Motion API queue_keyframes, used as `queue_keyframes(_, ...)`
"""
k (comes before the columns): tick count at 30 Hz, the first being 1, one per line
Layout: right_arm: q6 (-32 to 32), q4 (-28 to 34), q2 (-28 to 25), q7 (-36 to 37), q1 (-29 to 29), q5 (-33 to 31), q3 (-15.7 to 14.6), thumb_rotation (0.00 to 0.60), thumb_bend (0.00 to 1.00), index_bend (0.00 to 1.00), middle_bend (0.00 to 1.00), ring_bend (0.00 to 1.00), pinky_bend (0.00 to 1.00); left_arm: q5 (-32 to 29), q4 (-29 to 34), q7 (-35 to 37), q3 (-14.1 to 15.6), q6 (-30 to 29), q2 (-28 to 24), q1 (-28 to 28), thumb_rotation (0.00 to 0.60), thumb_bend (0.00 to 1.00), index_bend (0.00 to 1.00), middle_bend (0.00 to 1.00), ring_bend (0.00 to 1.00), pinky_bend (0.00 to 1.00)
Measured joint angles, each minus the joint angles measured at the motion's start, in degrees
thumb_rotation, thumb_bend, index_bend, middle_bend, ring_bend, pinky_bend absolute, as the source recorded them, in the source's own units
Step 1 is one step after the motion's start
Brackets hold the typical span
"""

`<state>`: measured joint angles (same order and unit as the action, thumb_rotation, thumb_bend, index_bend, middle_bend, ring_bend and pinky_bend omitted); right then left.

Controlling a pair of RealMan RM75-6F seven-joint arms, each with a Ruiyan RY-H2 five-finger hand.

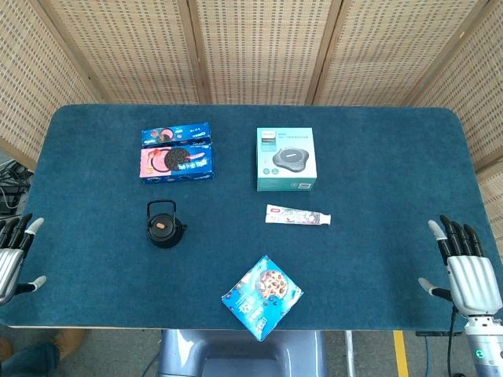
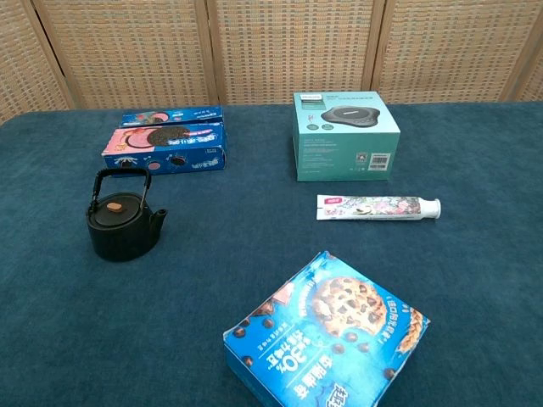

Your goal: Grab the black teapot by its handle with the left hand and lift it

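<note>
The black teapot (image 1: pixel 165 225) (image 2: pixel 124 222) stands upright on the blue table, left of centre, its bail handle (image 2: pixel 123 175) raised over an orange-knobbed lid and its spout pointing right. My left hand (image 1: pixel 13 250) hovers at the table's left edge, fingers apart and holding nothing, well to the left of the teapot. At the right edge my right hand (image 1: pixel 465 269) is likewise spread and holds nothing. Neither hand shows in the chest view.
Behind the teapot lie two blue cookie boxes (image 1: pixel 177 153) (image 2: pixel 165 142). A teal box (image 1: pixel 285 159) (image 2: pixel 344 136) sits at centre back, a toothpaste tube (image 1: pixel 297 216) (image 2: pixel 378 207) in front of it. A blue cookie packet (image 1: pixel 262 297) (image 2: pixel 327 336) lies near the front edge.
</note>
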<state>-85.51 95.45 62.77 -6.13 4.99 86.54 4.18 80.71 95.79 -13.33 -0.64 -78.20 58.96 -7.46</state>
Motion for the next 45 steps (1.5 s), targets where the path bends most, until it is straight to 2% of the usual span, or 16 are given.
queue_keyframes(7,0.10,0.04,-0.11,0.32,0.01,-0.20,0.08,0.600,0.00,0.00,0.00,0.00,0.00,-0.43,-0.21,-0.23,0.15,0.82,0.22,-0.14,0.600,0.00,0.00,0.00,0.00,0.00)
queue_keyframes(13,0.46,0.05,-0.28,0.78,0.12,-0.93,0.39,0.600,0.00,0.00,0.00,0.00,0.00,-2.11,-0.22,-0.24,-0.38,5.57,0.93,-2.46,0.600,0.00,0.00,0.00,0.00,0.00)
queue_keyframes(16,0.69,-0.02,-0.30,0.92,0.23,-1.25,0.53,0.600,0.00,0.00,0.00,0.00,0.00,-4.03,0.23,0.37,-1.37,10.11,1.05,-4.95,0.600,0.00,0.00,0.00,0.00,0.00)
queue_keyframes(22,1.28,-0.53,-0.34,1.66,0.41,-2.47,1.00,0.600,0.00,0.00,0.00,0.00,0.00,-9.59,1.51,2.88,-5.50,23.86,0.89,-14.01,0.600,0.00,0.00,0.00,0.00,0.00)
queue_keyframes(29,2.25,-1.48,-0.29,2.63,0.66,-3.52,1.24,0.600,0.00,0.00,0.00,0.00,0.00,-22.66,0.34,6.45,-9.67,41.00,2.25,-26.59,0.600,0.00,0.00,0.00,0.00,0.00)
queue_keyframes(32,2.51,-1.69,-0.15,2.65,0.78,-3.67,1.24,0.600,0.00,0.00,0.00,0.00,0.00,-27.73,-1.88,8.00,-10.74,44.68,4.23,-30.82,0.600,0.00,0.00,0.00,0.00,0.00)
queue_keyframes(38,3.18,-2.13,0.19,2.41,1.03,-4.19,1.25,0.600,0.00,0.00,0.00,0.00,0.00,-34.60,-6.89,11.73,-11.20,49.78,8.09,-35.58,0.600,0.00,0.00,0.00,0.00,0.00)
queue_keyframes(45,3.46,-2.26,0.53,1.92,1.19,-4.29,1.14,0.600,0.00,0.00,0.00,0.00,0.00,-38.54,-10.21,16.13,-10.42,54.71,10.14,-39.25,0.600,0.00,0.00,0.00,0.00,0.00)
